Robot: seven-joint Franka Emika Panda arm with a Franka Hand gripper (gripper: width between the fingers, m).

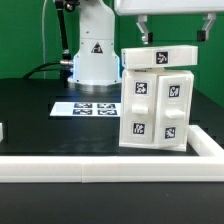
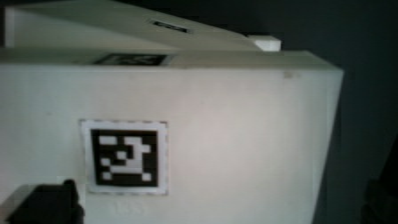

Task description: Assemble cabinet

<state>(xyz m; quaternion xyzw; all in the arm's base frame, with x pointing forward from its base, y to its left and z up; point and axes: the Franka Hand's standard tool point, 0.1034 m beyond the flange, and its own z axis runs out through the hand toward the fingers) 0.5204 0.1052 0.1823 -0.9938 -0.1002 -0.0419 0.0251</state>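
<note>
The white cabinet stands upright on the black table at the exterior view's right, its front doors and top panel bearing black-and-white tags. My gripper hangs just above it, open, with both fingers still higher than the top panel and nothing between them. In the wrist view the cabinet's white top fills most of the picture, with more than one tag in view. A dark fingertip shows at one edge. My gripper is spread narrower than the panel is long.
The marker board lies flat on the table behind and to the left of the cabinet. A low white border rail runs along the front and up the right side. The arm's base stands at the back.
</note>
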